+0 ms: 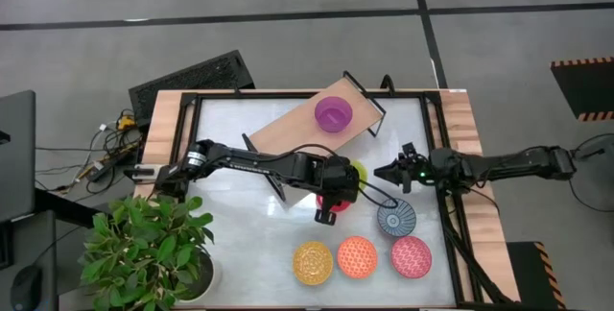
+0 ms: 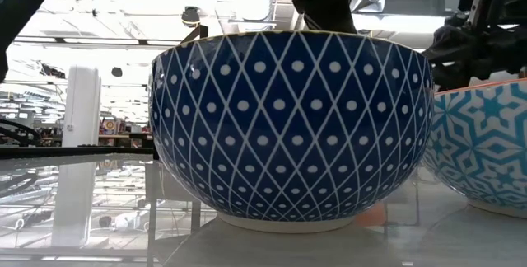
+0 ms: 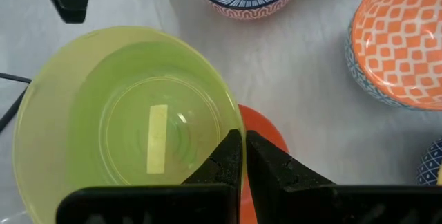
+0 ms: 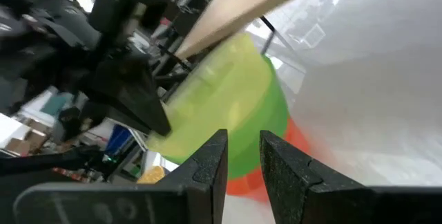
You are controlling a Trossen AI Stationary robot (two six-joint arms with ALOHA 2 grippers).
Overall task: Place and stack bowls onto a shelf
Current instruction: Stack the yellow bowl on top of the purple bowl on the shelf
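A dark blue bowl with a white diamond-and-dot pattern stands closest to the table-level camera, with a turquoise and white bowl just beside it.

From above, going left to right: a potted plant sits at the table's front left corner. The left arm reaches across the middle of the table, and the left gripper has its fingers pinched together on the rim of a yellow-green bowl. That bowl is held up over a red-orange bowl, of which only an edge shows beneath it. Behind them the shelf lies slanted across the table's far side, with a purple bowl already on its board. In front, a yellow patterned bowl, an orange patterned bowl and a pink patterned bowl stand in a row near the front edge, and a blue-white bowl stands just behind them. The right gripper hovers near the yellow-green bowl with its fingers partly apart and nothing between them.

The step in hand looks like handing the yellow-green bowl over to the right gripper. The next move likely calls for closing the right gripper on the bowl's rim, then setting it down on or beside the purple bowl.
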